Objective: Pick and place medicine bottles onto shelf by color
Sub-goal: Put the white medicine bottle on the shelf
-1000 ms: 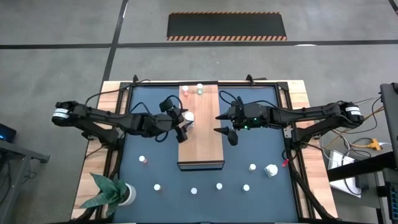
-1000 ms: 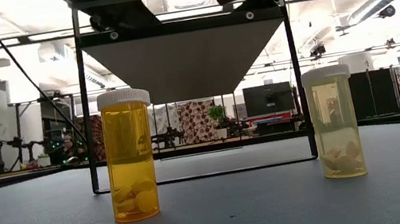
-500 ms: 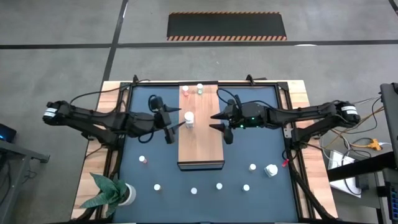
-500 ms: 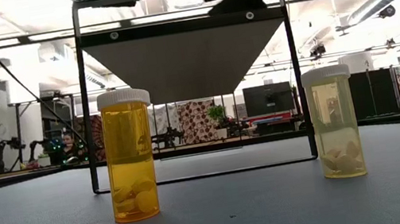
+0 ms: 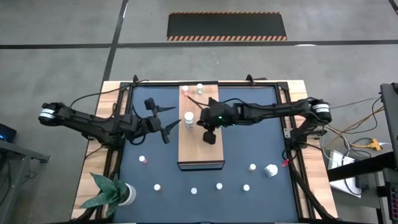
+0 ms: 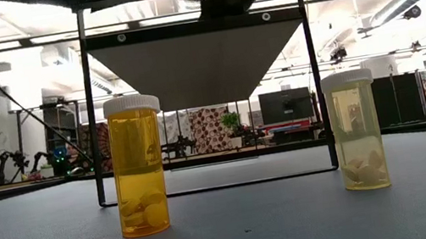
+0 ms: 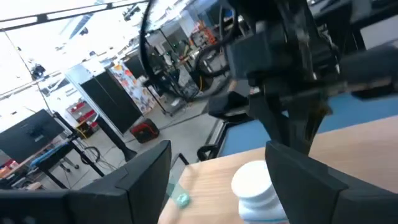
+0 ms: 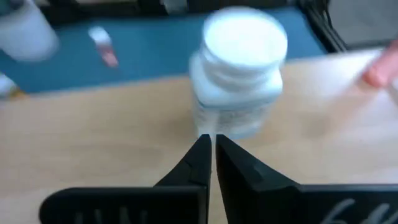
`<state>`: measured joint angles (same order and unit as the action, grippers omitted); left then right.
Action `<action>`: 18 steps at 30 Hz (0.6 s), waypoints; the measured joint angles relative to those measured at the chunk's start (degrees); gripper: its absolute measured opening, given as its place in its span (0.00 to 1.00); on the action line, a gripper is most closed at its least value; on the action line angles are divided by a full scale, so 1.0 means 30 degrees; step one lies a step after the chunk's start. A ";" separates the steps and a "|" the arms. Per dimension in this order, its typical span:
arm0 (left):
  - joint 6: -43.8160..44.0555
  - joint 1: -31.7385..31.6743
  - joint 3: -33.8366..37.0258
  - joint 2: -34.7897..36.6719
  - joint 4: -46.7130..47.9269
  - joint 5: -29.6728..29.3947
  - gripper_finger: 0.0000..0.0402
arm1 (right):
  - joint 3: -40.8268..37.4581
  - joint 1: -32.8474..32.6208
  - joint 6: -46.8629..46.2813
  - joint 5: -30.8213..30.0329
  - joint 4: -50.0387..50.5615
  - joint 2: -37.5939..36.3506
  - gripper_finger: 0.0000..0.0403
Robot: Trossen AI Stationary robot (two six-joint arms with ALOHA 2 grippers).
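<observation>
Hovering over the shelf (image 5: pixel 201 134), the right gripper (image 5: pixel 209 138) is sitting w/ jaws pressed together, pinching nothing, just beside a white-capped bottle (image 5: pixel 188 118) standing upright on the shelf's top. Left gripper (image 5: pixel 163 121) is hanging off the shelf's left edge over the dark mat (image 5: pixel 261 124), jaws spread wide. Two more bottles (image 5: pixel 199 89) are standing at the shelf's far end; other bottles (image 5: pixel 219 186) are dotting the mat near the shelf's front end.
</observation>
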<state>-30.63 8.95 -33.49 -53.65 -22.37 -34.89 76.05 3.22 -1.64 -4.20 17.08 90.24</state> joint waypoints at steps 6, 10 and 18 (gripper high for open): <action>0.0034 0.0007 0.0768 0.1341 0.0082 -0.0031 0.61 | 0.1877 0.0052 -0.0580 -0.1312 0.1765 0.1285 0.02; 0.0036 0.0007 0.1102 0.1841 0.0105 -0.0016 0.61 | 0.2350 0.0058 -0.0580 -0.1278 0.1657 0.2039 0.02; 0.0044 0.0007 0.1562 0.2468 0.0109 -0.0016 0.61 | 0.2920 0.0058 -0.0572 -0.1292 0.1706 0.2753 0.02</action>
<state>-30.50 8.97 -28.80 -46.25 -22.04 -34.94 84.82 3.40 -3.36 -8.08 22.19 98.50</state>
